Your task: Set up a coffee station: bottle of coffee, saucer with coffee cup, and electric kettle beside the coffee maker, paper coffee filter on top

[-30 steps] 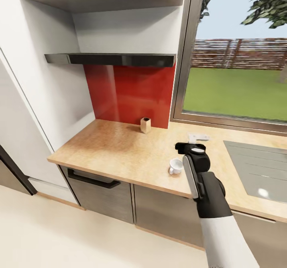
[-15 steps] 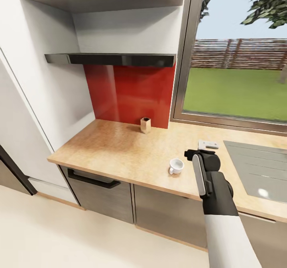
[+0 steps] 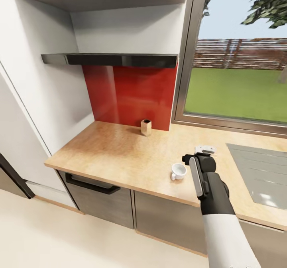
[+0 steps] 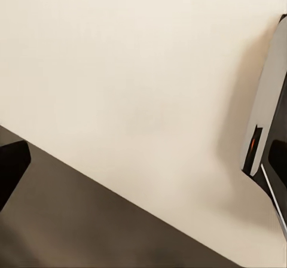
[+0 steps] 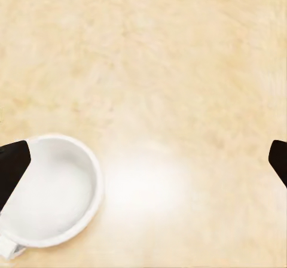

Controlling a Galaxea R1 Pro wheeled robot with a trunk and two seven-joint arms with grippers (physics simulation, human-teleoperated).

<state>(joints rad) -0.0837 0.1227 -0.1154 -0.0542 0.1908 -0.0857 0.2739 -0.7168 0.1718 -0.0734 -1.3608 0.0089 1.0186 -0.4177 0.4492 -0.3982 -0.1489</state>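
We see the small white handled coffee cup [image 3: 178, 171] upright on the beige speckled bench [image 3: 119, 152], just beside our right end effector [image 5: 143, 160] (spread wide, empty) hovering above.

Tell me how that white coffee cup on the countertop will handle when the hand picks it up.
The coffee cup looks small, empty and thin-walled, so probably light but breakable. Its glossy rounded rim may slip between the fingers. It stands upright on the flat countertop, so it should stay put, though an off-centre nudge beside its handle could spin it.
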